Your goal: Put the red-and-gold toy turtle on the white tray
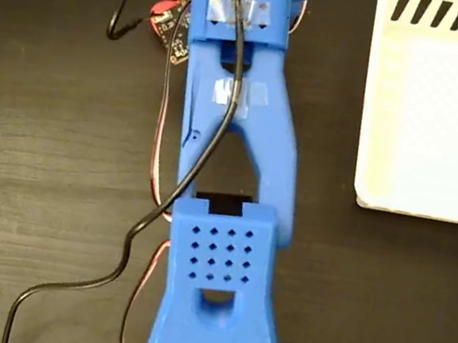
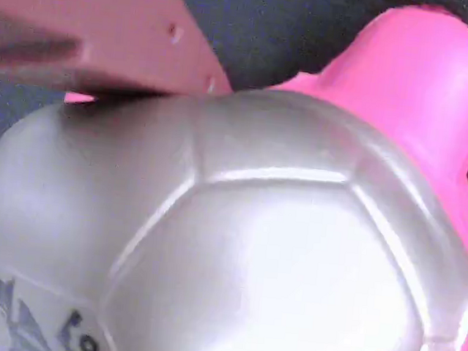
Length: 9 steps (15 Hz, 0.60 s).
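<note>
- Wrist view: turtle (image 2: 276, 254) fills the frame, very close under the camera. Shell reads silvery here, with printed lettering at lower left; head pink at upper right.
- One finger (image 2: 107, 30) of the jaws shows at upper left, its edge at the shell's top rim. Contact or just beside: cannot tell. The other finger is out of frame, so whether the jaws are apart or clamped cannot be told.
- Fixed view: blue arm (image 1: 220, 223) runs up the centre from the bottom edge and hides the jaws. Only a red sliver of the turtle (image 1: 165, 9) shows at upper left of the arm, on the dark table (image 1: 39, 149).
- Tray (image 1: 439, 127) at upper right, striped edge at top, nothing on it, well apart from the turtle.
- Judged step: reach/grasp; transport not begun.
- Next move calls for a firm close on the squishy shell, a lift, then a swing towards frame right over the tray rim.
- Only the fixed view shows the tray and layout; only the wrist view shows finger against shell.
</note>
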Each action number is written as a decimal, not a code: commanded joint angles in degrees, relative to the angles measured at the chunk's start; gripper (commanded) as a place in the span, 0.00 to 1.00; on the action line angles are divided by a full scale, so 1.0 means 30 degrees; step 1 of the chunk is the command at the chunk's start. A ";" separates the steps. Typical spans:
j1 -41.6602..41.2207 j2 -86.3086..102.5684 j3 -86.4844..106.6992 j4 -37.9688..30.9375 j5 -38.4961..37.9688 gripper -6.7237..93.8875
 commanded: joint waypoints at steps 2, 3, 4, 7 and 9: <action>0.0117 0.1465 -0.0967 0.0059 0.0117 0.07; 0.0146 0.1875 -0.0967 0.0088 0.0234 0.07; 0.0146 0.2490 -0.0967 0.0205 0.0410 0.07; 0.0059 0.5156 -0.0586 0.1230 0.0645 0.07; 0.0205 0.7354 0.0645 0.1494 0.0645 0.07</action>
